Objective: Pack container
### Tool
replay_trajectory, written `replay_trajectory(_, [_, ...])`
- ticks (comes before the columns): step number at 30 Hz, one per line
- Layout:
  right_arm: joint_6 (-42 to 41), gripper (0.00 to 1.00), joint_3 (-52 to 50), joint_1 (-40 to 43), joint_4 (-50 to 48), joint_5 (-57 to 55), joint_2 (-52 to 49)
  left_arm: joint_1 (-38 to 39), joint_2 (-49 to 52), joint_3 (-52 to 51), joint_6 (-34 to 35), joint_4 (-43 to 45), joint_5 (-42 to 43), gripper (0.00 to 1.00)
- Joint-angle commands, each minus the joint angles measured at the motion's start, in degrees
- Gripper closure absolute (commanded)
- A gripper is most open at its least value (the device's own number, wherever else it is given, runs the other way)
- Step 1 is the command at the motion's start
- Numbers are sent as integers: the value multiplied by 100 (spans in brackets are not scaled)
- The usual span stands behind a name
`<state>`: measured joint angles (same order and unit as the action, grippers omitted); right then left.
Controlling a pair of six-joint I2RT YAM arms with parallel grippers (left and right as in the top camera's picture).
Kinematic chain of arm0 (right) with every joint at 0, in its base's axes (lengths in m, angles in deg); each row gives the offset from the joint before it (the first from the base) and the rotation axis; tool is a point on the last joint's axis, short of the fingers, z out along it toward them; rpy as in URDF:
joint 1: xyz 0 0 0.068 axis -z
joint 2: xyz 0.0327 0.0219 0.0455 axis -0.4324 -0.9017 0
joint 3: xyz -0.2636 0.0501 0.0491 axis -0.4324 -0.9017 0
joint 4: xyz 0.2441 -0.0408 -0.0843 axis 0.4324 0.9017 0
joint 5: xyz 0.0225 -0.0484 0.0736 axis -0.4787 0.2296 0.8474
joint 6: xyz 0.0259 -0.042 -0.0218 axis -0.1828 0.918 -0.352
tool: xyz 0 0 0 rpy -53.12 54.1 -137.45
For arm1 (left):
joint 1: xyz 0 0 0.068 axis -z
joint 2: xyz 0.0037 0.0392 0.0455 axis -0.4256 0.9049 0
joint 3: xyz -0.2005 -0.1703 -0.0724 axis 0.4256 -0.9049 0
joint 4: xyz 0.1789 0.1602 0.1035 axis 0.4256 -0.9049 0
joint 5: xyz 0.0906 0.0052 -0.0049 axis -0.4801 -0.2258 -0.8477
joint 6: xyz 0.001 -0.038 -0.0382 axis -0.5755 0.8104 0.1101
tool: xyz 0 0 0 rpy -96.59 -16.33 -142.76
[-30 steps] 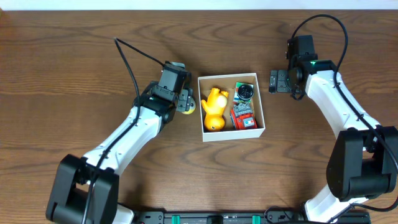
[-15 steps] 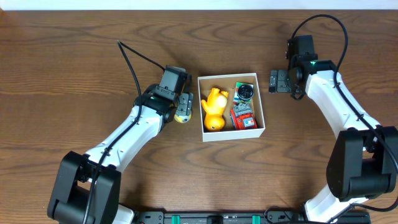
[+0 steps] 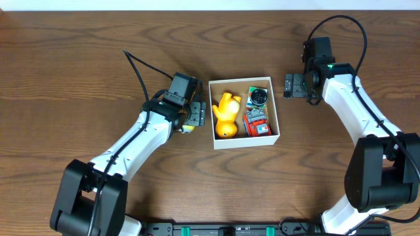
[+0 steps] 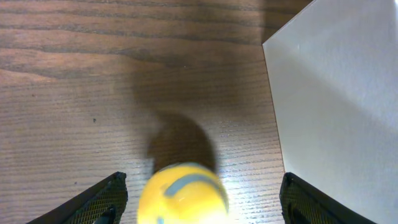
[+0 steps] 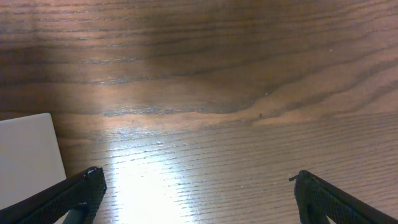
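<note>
The container (image 3: 211,117) sits mid-worktop (image 3: 79,59) in the overhead view, open side up. It's square, so no real long axis, and it's turned just a touch off the worktop's edges. Inside: a yellow toy (image 3: 225,115) fills the left half, and the right half has a round dark thing (image 3: 258,96) at the back with a red item (image 3: 257,123) in front of it. The left gripper (image 3: 195,117) is just off the container's left wall with a small yellow ball (image 3: 188,127) at its tips. The right gripper (image 3: 289,85) hangs near the far right corner, outside the box.

Left wrist view: the ball (image 4: 182,194), yellow with a grey stripe and a bit blurry, sits between the fingers (image 4: 106,198). There's a clear gap either side, so the jaws are wide and not pinching it. The container's white wall (image 4: 339,112) fills the right side.

Right wrist view: jaws spread as wide as they go, with only bare wood between them. One white corner of the container (image 5: 28,155) pokes in at lower left.
</note>
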<state>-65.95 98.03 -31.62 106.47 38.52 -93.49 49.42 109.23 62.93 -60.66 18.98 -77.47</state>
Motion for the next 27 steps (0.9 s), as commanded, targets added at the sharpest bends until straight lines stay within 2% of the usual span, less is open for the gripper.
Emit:
replay_trajectory(1, [-98, 1, -4, 37, 2, -55, -28, -4, 146, -17, 105, -26, 31, 21])
replay_trajectory(10, [-98, 1, -4, 35, 2, -55, -28, -20, 553, -24, 136, -118, -35, 21])
replay_trajectory(24, [-98, 1, -4, 35, 2, -55, -28, -269, 560, -24, 271, -654, -28, 21])
replay_trajectory(27, [-98, 1, -4, 37, 2, -55, -28, -269, 560, -24, 518, -796, 44, 20])
